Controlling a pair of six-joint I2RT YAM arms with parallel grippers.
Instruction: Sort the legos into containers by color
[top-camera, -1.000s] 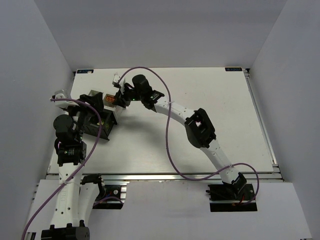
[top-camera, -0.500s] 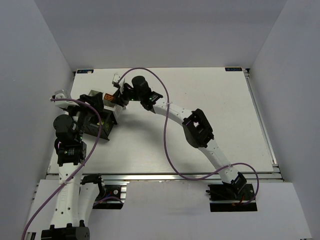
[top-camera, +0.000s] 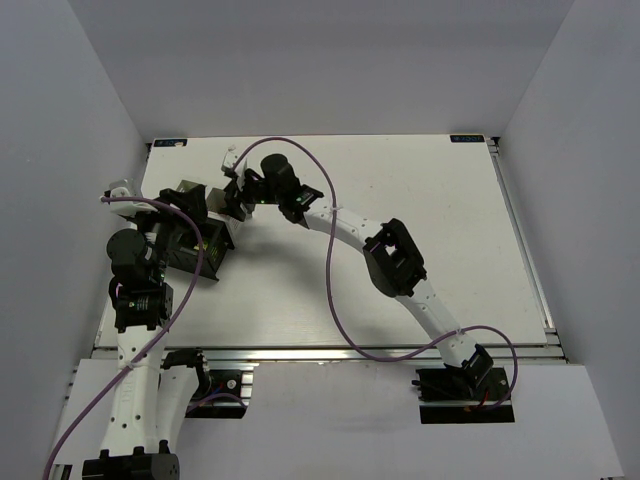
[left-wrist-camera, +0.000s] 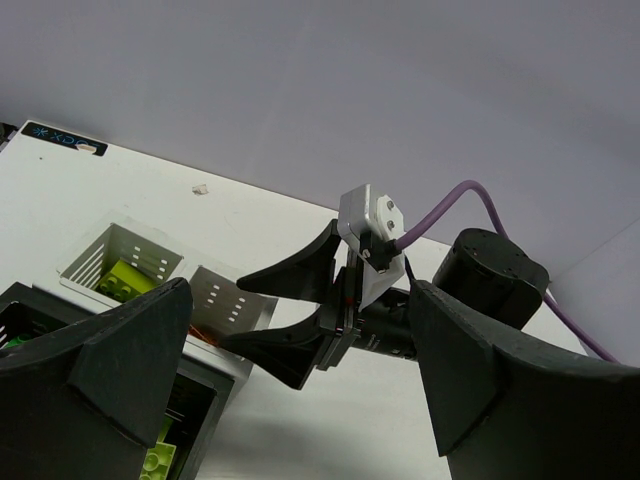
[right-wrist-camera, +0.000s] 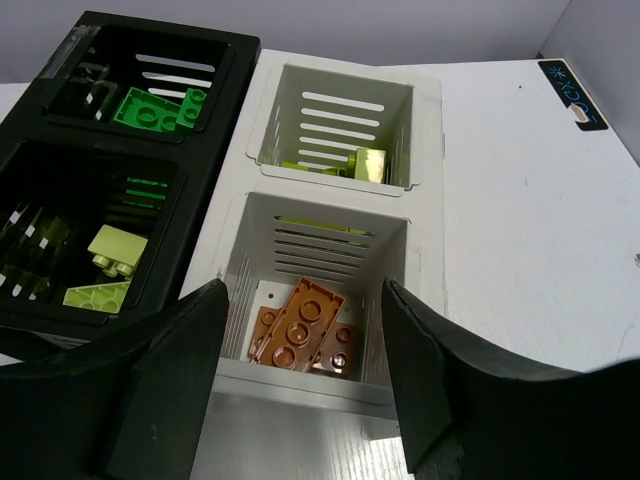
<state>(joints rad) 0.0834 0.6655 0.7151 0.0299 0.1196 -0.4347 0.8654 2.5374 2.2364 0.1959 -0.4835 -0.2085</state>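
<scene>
My right gripper hangs open over the near compartment of the white container, with nothing between its fingers. Two or three orange legos lie flat in that compartment. The far white compartment holds a yellow-green lego. Beside it stands the black container, with green legos in its far compartment and lime legos in the near one. My left gripper is wide open and empty over the black container, facing the right gripper.
The containers sit side by side at the table's far left. The right arm's purple cable loops over the middle of the table. White walls close in the table on three sides.
The right gripper has opened. The orange lego seen in its jaws in the earlier top frames no longer shows there. The left arm has not moved.
</scene>
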